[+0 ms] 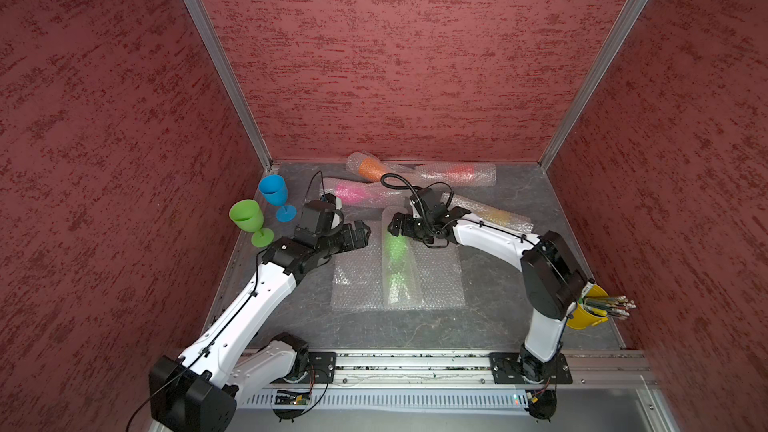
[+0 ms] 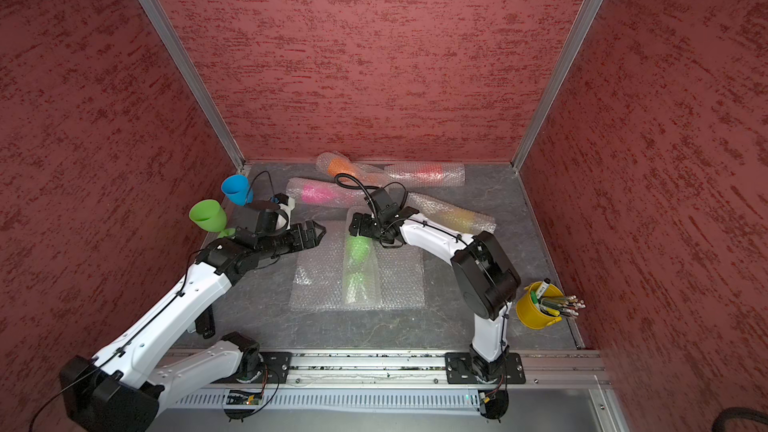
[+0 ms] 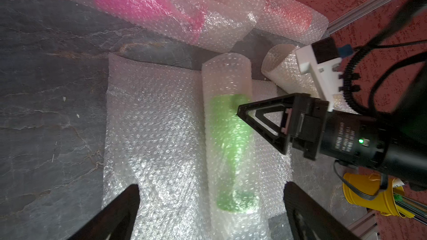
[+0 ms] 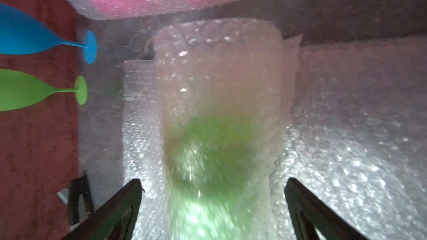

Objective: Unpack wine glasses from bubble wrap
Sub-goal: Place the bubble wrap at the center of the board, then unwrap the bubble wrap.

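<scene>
A green wine glass (image 1: 395, 249) lies wrapped in a bubble wrap roll (image 3: 227, 77) on flat bubble wrap sheets (image 1: 357, 284) at mid table. My right gripper (image 1: 394, 228) hovers open over the roll's far end, and its fingers (image 4: 132, 192) straddle the wrapped glass (image 4: 215, 153) without touching it. My left gripper (image 1: 363, 234) is open just left of the roll, with nothing between its fingers (image 3: 129, 195). Unwrapped green (image 1: 248, 218) and blue (image 1: 274, 193) glasses stand upright at the left wall. Pink (image 1: 349, 193), orange (image 1: 372, 168), red (image 1: 461, 174) and yellow (image 1: 494, 214) glasses lie wrapped at the back.
A yellow bucket (image 2: 536, 309) of pens stands at the right wall behind the right arm. Red walls close in the table on three sides. The wrapped rolls crowd the back, close behind both grippers.
</scene>
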